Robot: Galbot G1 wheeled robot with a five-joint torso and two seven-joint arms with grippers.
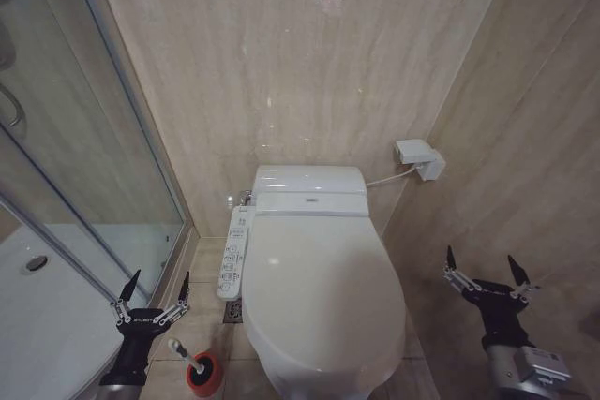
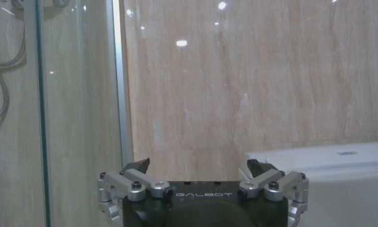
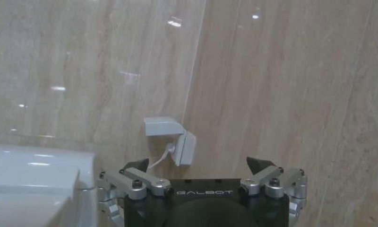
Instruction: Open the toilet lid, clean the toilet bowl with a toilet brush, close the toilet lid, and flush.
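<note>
White glossy oval plastic toilet lid shut. Left gripper at eight o'clock, right gripper at three, jaws wide, empty. Risk: slick lid slipping off fingertips, slamming.

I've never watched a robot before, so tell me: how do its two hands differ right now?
The left hand hangs low beside the shower glass, just above the toilet brush in its red cup; the right hand hangs by the side wall, with nothing below it. The toilet lid lies shut between them. Both are open, empty and pointing forward.
</note>
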